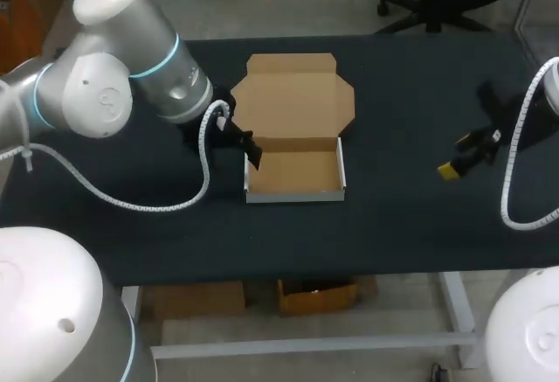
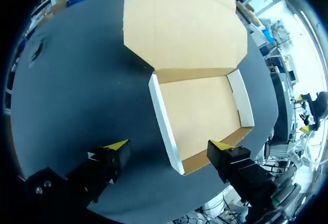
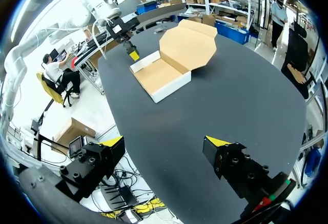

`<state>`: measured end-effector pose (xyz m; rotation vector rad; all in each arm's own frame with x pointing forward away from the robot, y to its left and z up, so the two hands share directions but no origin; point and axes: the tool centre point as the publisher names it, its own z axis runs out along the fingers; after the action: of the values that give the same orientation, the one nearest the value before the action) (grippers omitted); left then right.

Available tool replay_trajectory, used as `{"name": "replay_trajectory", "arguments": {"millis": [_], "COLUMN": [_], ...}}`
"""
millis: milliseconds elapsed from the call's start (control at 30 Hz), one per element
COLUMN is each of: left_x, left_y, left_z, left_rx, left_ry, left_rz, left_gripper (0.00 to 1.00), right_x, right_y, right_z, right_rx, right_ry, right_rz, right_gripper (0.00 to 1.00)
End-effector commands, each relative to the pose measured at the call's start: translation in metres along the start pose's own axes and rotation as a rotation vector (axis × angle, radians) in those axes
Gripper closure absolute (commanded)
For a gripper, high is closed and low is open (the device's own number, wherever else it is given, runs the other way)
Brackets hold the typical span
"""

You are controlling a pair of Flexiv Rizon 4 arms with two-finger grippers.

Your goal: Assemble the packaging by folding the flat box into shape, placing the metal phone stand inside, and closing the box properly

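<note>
One folded box (image 1: 295, 175), lid open, shows bare cardboard inside; left gripper (image 2: 168, 145) and right gripper (image 3: 165, 141) both gape.

Matt brown cardboard box (image 1: 295, 172), white-faced walls; matt black table (image 1: 410, 225).

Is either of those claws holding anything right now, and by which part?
Nothing is held. The left gripper is open astride the box's side wall, not clamping it; the right gripper is open above the table.
</note>
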<state>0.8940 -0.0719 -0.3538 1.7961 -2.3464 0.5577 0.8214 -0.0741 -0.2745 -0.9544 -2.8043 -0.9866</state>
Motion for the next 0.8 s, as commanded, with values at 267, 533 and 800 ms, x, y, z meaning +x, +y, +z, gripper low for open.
{"name": "replay_trajectory", "arguments": {"millis": [267, 533, 800], "left_x": [-0.003, -0.002, 0.0], "left_y": [0.04, 0.056, 0.069], "left_z": [-0.051, -0.076, -0.097], "left_rx": [0.084, 0.129, 0.158], "left_ry": [0.171, 0.151, 0.132], "left_rz": [0.184, 0.327, 0.4], "left_gripper": [0.0, 0.0, 0.0], "right_x": [0.004, 0.008, 0.01], "right_y": [-0.003, -0.005, -0.009], "right_z": [-0.007, -0.01, -0.015], "right_rx": [-0.026, -0.04, -0.061], "right_ry": [0.005, 0.002, 0.0], "right_rz": [-0.006, -0.004, 0.008], "right_gripper": [0.0, 0.0, 0.0]}}
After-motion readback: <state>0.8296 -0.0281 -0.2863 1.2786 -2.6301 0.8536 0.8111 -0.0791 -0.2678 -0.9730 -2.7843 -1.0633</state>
